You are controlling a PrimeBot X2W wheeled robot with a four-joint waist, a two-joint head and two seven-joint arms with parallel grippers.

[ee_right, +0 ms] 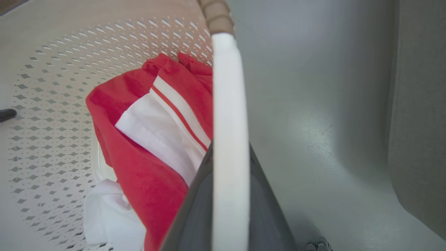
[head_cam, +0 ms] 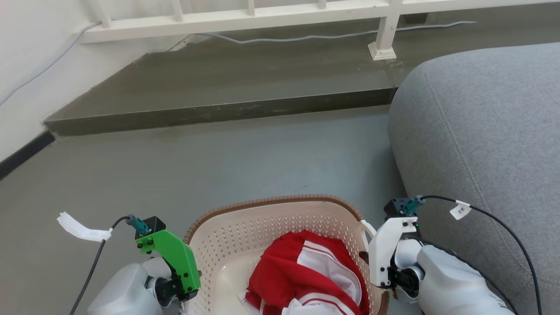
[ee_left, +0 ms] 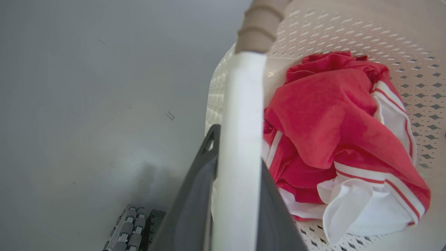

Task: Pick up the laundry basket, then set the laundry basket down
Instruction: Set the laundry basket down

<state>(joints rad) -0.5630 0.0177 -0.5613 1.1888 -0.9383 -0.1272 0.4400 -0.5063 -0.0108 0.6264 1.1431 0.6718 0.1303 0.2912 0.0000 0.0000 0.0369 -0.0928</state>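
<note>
Laundry basket (head_cam: 271, 202) held between both arms, low before robot, just beside grey sofa (head_cam: 481, 131); red-and-white garment (head_cam: 306, 271) inside. Left gripper (ee_left: 237, 153) pinches left handle (ee_left: 240, 104); right gripper (ee_right: 230, 157) pinches right handle (ee_right: 226, 104). Likely lift-or-carry step; whether basket clears floor (head_cam: 218, 162) cannot be told. Next move calls for matched, level arm travel, then gentle lowering before release.

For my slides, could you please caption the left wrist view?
Left gripper closed on the white handle of the laundry basket, red-and-white clothes inside, grey floor beside.
</note>
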